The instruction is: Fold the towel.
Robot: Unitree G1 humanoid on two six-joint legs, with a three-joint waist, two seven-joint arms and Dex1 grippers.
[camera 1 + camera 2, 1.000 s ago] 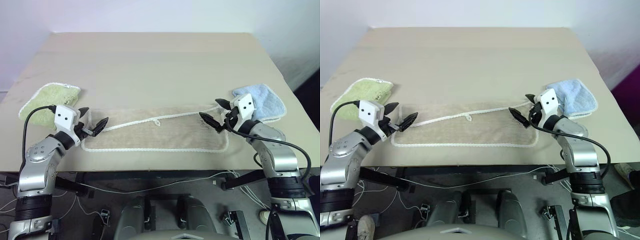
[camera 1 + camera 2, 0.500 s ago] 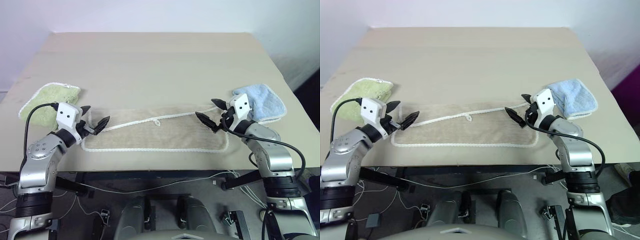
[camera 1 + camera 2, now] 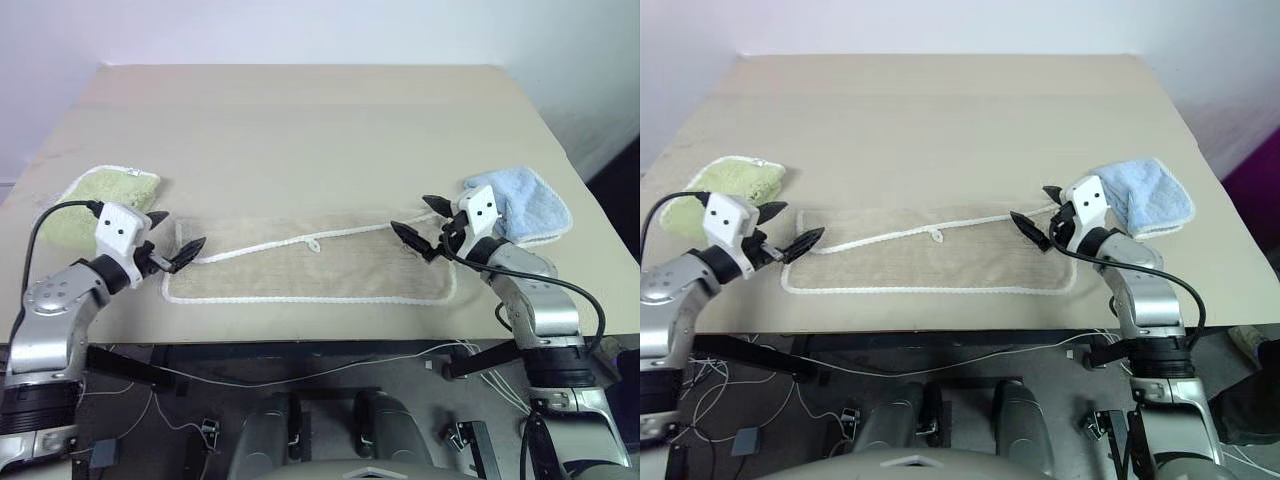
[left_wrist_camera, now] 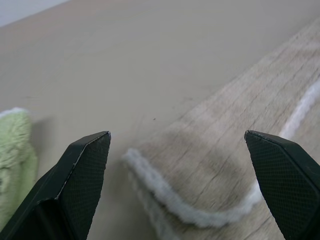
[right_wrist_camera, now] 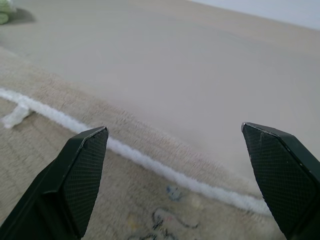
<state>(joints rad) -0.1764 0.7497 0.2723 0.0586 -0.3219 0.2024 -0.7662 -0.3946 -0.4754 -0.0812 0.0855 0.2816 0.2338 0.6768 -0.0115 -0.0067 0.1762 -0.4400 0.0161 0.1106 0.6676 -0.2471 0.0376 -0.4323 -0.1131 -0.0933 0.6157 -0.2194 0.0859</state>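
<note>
Beige towel (image 3: 310, 270) lies flat — both claws (image 3: 177, 243) (image 3: 418, 228) gape wide, seemingly just above its ends.

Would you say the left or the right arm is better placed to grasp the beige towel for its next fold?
Probably the right. The right gripper, open, hangs directly over the towel at its end near the blue towel. The left gripper, also open, sits just off the opposite end, beside the green towel.

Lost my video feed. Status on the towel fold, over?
Left gripper and right gripper open, empty, one at each end of the towel. Towel folded once lengthwise, flat on table. Nothing in the way.
</note>
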